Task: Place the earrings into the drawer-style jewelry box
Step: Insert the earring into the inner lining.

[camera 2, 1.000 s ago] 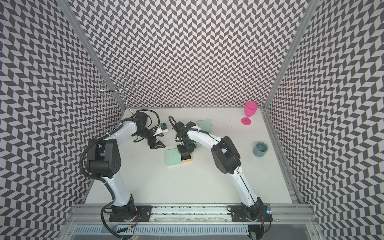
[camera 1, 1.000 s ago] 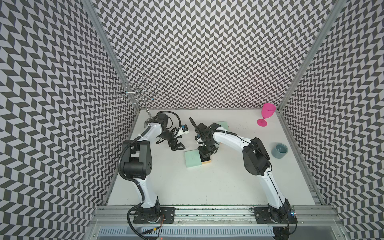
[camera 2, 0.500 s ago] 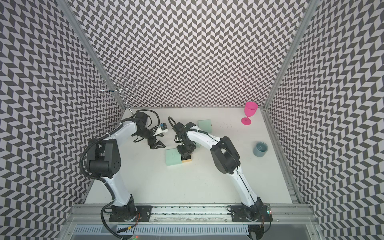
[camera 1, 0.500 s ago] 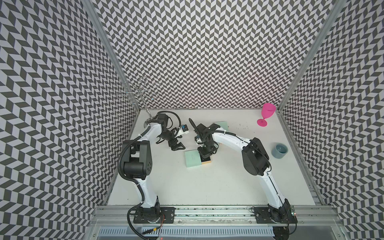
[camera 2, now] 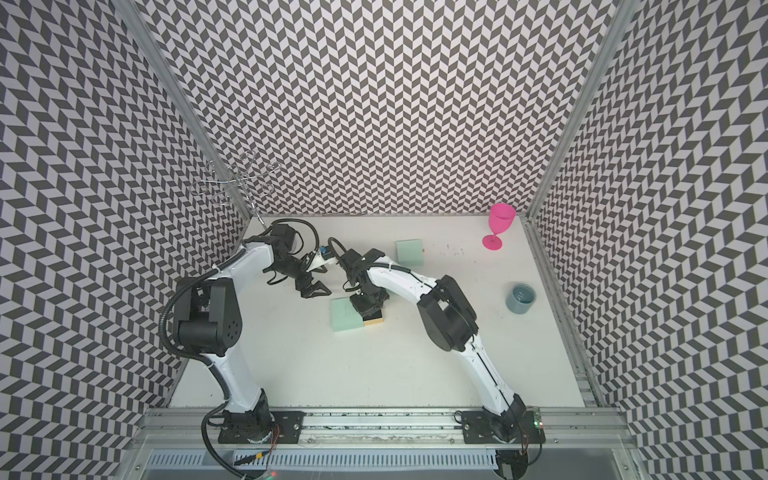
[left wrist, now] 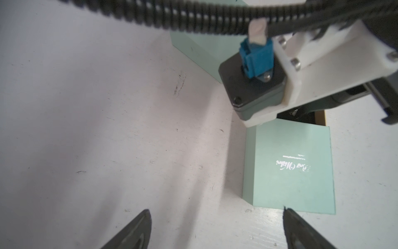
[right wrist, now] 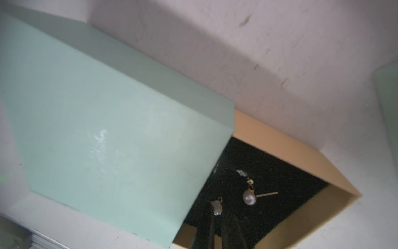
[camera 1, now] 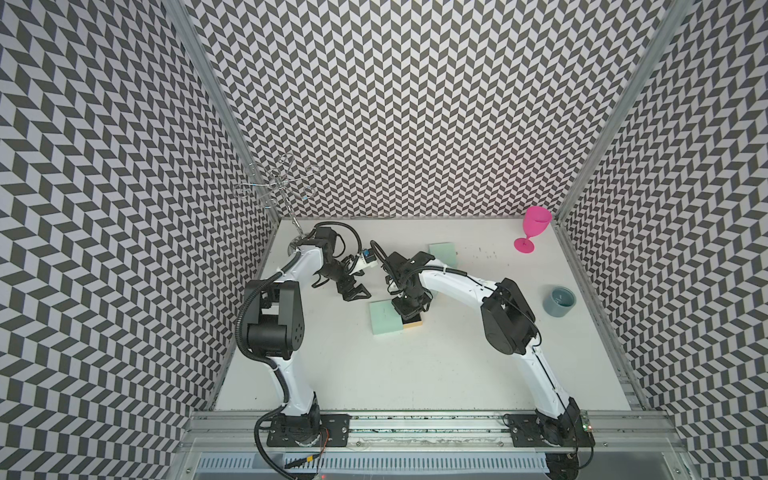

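Right end effector (right wrist: 221, 213) grips earring (right wrist: 216, 207); drawer (right wrist: 280, 140) open.

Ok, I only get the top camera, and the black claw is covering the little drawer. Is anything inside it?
Observer: Yes. The right wrist view shows a pearl earring lying on the black lining of the open drawer.
Operator: Is the claw holding one too?
Observer: The right gripper is shut, with a small silvery earring pinched at its tips, right at the drawer.
Operator: Is there anything on top of the green box?
Observer: The left wrist view shows silvery writing across the top of the mint-green box. It is too blurred to read.
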Controlling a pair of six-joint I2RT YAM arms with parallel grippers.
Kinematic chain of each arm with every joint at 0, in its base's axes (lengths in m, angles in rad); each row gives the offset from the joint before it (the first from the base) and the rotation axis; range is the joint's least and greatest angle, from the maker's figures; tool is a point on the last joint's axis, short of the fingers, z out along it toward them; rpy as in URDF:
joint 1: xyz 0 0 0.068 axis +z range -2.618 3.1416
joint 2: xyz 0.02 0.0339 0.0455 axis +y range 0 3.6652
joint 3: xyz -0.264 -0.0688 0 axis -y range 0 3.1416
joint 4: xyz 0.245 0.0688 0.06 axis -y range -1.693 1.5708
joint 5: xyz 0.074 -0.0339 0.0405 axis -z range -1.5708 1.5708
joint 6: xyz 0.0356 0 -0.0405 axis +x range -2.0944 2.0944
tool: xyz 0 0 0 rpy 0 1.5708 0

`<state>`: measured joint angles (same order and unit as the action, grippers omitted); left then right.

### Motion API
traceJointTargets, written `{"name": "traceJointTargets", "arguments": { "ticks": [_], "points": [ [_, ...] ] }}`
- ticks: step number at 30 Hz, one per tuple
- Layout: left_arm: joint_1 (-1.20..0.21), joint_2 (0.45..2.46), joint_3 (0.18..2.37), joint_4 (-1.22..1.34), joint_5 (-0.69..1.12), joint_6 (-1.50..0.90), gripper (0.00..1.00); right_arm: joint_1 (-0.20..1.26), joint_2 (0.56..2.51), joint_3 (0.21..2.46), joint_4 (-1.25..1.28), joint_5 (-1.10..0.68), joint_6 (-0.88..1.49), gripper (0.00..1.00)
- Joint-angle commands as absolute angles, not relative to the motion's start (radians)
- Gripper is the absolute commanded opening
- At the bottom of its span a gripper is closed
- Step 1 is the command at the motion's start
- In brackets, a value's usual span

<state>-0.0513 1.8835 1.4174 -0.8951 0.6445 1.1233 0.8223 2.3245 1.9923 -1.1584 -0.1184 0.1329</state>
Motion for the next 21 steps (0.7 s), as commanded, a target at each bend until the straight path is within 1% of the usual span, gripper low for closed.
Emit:
{"name": "traceJointTargets", "arguments": {
  "ticks": [1,13,21],
  "points": [
    [-0.007,1.882,1.448,-0.869,0.692,1.087,0.96,0.833,2.341,1.965,-1.108,-0.059,0.143,0.1],
    [0.109,1.857,1.451,-0.838,0.704,1.028,0.96,0.844,2.325,1.904,-1.054,0.002,0.152,0.12],
    [0.121,1.854,1.459,-0.83,0.708,1.014,0.96,0.848,2.291,1.909,-1.052,0.077,0.162,0.14]
  ]
}}
